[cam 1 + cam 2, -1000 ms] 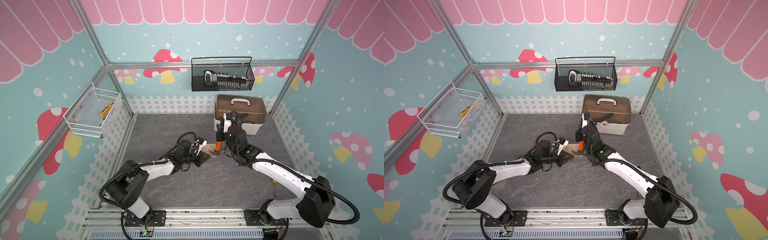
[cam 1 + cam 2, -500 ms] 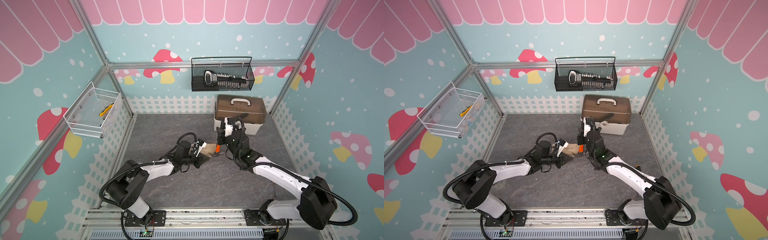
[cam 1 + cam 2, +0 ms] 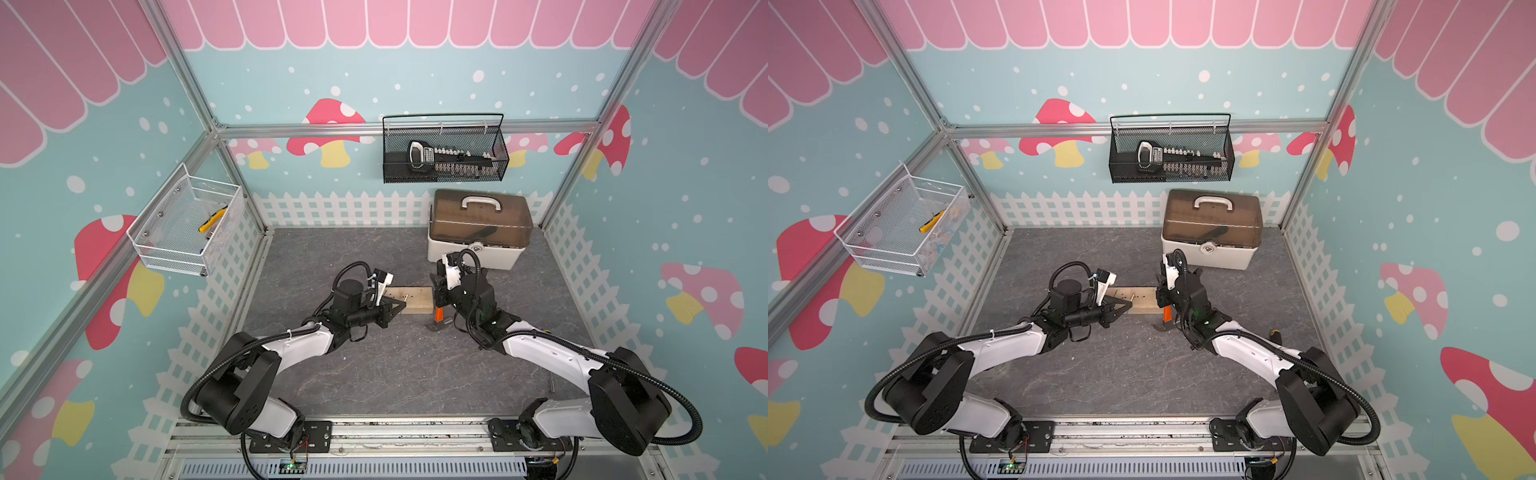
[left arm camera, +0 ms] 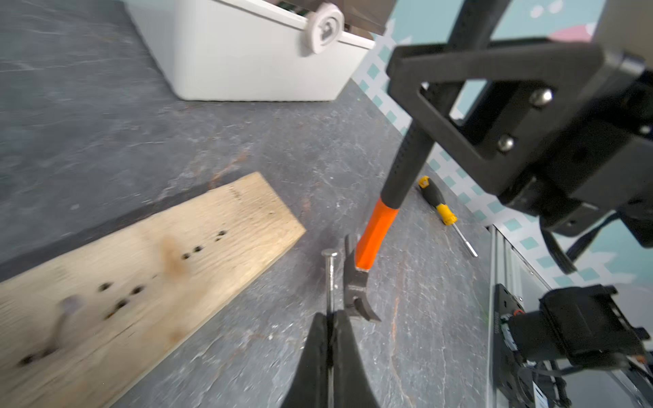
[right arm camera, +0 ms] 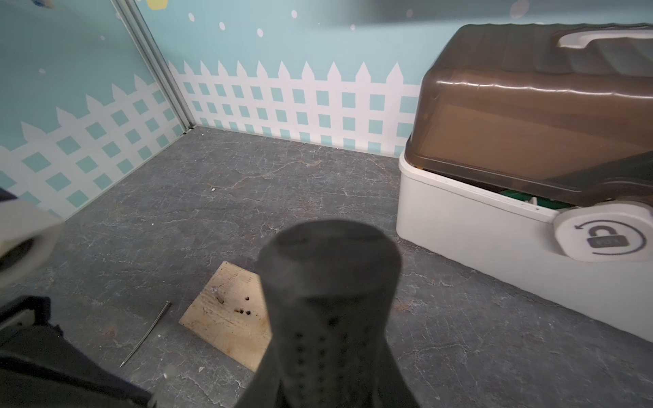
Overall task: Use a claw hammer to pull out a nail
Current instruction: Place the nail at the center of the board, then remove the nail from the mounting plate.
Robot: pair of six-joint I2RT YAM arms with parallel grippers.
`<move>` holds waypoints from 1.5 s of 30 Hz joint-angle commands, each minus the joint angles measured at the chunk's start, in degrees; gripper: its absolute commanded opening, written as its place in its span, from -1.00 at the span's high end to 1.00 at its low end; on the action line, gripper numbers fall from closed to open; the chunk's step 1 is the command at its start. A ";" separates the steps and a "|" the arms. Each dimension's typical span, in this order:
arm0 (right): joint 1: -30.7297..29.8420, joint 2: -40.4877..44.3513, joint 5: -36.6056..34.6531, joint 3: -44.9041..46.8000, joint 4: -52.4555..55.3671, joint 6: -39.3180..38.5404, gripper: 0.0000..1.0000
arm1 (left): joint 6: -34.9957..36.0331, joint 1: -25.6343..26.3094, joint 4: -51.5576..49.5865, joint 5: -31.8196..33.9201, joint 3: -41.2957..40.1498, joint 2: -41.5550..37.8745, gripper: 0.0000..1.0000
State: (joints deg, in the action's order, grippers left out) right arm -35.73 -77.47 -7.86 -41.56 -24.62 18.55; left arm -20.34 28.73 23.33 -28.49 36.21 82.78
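The nail (image 4: 330, 279) is seen clear of the plank (image 4: 141, 282). It is pinched by its shank between the pressed-together fingers of the left hand (image 4: 330, 319), and its long axis runs straight out from the fingertips with the head at the far end. The hammer (image 4: 376, 233) is found well apart from it, off the plank's right end. Its steel head appears to be rested on the table (image 4: 106, 123) off the plank's end, with the claw turned toward the left hand and the handle rising steeply. The black handle is gripped high up by the right hand (image 3: 439, 296), which is closed around it, and the right forearm is brought in low over the table. Nail and hammer head do not touch. The left arm is stretched low and nearly level toward the right one. The pull is judged done for this nail. A small upright pin (image 3: 405, 296) in the plank may be another nail, and the claw would then have to be swung over the plank's end to reach it.
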 commanded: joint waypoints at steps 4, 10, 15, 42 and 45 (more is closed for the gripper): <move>-1.62 -1.30 1.20 0.44 -12.79 -2.55 1.00 | -10.16 -9.46 -15.09 22.39 -1.97 -6.57 1.00; -1.63 -3.45 0.90 0.52 -13.63 -0.58 1.00 | -13.36 -16.88 -23.98 25.09 0.08 -3.28 1.00; -3.12 -3.74 -2.18 0.00 -13.51 -1.12 1.00 | -13.23 -18.10 -27.89 24.93 3.40 2.67 1.00; -15.73 -8.78 -35.54 -11.45 -14.72 -6.03 1.00 | -15.19 -18.73 -22.05 10.94 5.63 2.22 0.32; -15.86 -12.26 -38.79 -15.73 -13.22 -6.35 1.00 | -17.04 -18.09 -16.04 5.11 5.85 3.30 0.19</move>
State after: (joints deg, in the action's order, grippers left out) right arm -51.13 -87.90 -41.47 -53.49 -35.14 13.39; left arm -34.89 10.31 -0.34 -15.16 42.13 86.61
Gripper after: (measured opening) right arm 0.216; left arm 0.395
